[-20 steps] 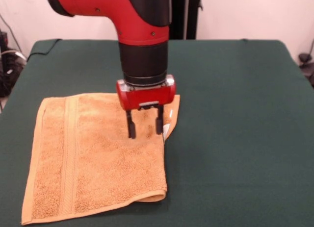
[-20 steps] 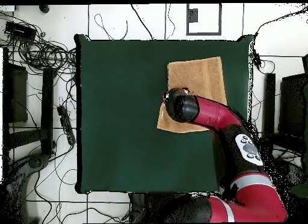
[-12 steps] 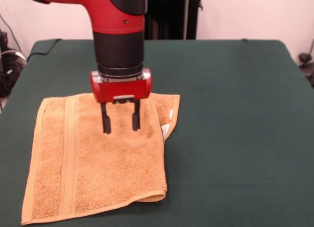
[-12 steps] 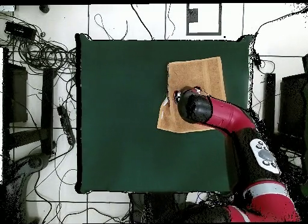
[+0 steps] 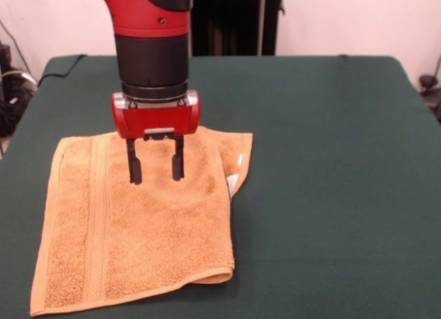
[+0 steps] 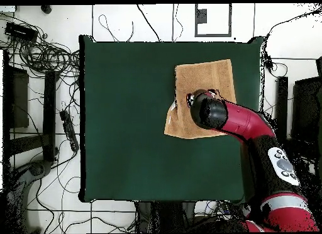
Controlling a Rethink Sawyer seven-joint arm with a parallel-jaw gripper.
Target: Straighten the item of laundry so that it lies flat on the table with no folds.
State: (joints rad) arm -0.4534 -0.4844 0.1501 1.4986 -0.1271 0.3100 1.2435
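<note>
One nubby terry towel — folded edge

Count: one towel, one tabletop, one robot arm carrying one tool. The tool has two fingers. The towel bears two small white tags.

A robotics lab: a red and black robot arm stands at a dark green cloth-covered table, with tangled black cables on white-tiled floor at ten o'clock.
</note>
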